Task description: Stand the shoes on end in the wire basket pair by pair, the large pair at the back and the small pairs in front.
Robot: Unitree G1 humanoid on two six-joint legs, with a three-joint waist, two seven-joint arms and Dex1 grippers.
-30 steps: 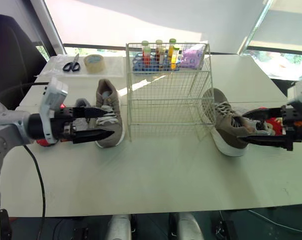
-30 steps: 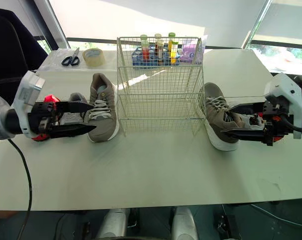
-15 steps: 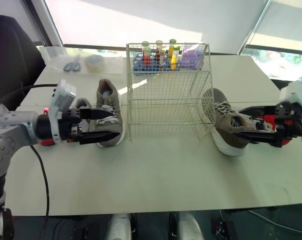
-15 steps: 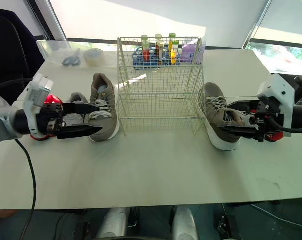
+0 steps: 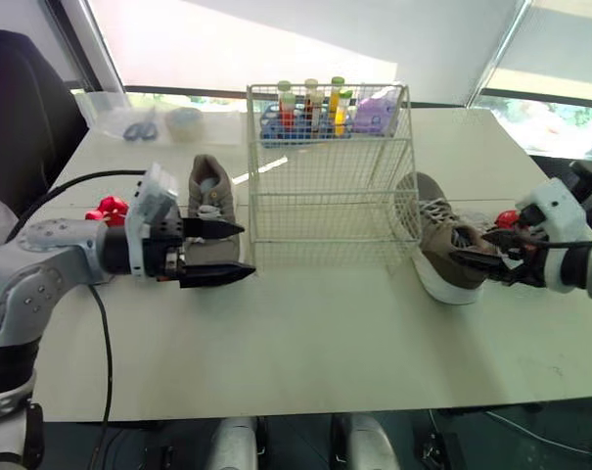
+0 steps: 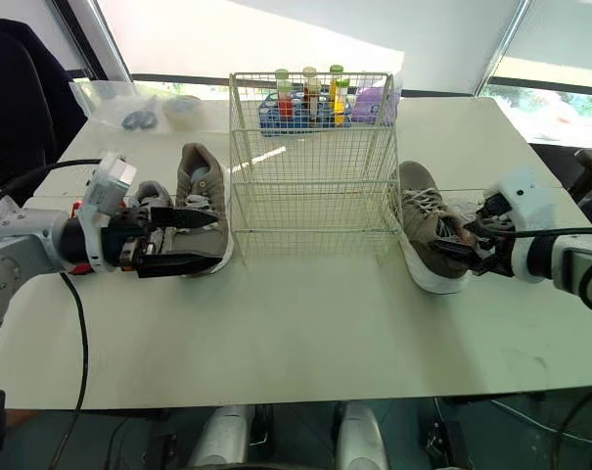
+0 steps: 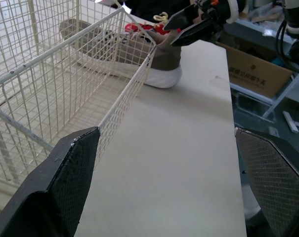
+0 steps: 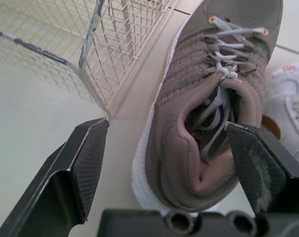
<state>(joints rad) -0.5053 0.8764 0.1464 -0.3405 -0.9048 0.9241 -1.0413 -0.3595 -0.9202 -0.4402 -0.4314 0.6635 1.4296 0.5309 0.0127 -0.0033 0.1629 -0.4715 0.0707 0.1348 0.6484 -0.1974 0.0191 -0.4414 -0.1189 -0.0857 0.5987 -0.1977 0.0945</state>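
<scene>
Early stage: no shoe yet in the wire basket (image 5: 325,211), centre of frame on the bench (image 5: 305,343). Large tan pair split, with left shoe (image 5: 209,191) lying flat at the basket's left side and right shoe (image 5: 442,250) flat at its right. Over that heel, right end effector (image 6: 459,243) spread wide, straddling, not clamped. Just in front of the left shoe, left end effector (image 5: 247,252) also apart, empty. Beside the right shoe, small white shoe (image 8: 287,96). By the look of it, all lifting, standing and ordering still to do.
</scene>
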